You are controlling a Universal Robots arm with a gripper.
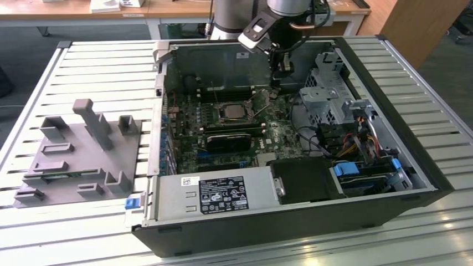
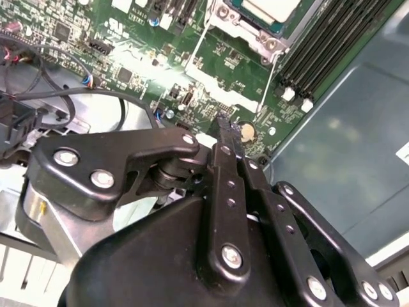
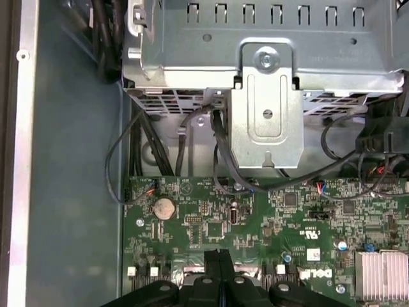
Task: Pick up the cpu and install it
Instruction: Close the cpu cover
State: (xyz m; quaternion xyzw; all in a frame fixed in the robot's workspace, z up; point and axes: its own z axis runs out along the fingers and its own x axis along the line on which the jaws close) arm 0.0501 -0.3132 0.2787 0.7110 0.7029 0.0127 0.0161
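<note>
We see the gripper [image 1: 283, 69] pinched fully closed, empty, poised near the socket [image 2: 252, 35]. The cpu [image 1: 235, 111] lies inside that socket.

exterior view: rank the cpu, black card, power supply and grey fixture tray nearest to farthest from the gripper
From the gripper, above the far part of the board:
1. cpu, mid-board.
2. black card, on the board, nearer the camera.
3. power supply, silver box at the near end of the case.
4. grey fixture tray, outside the case, exterior view's left.
</note>
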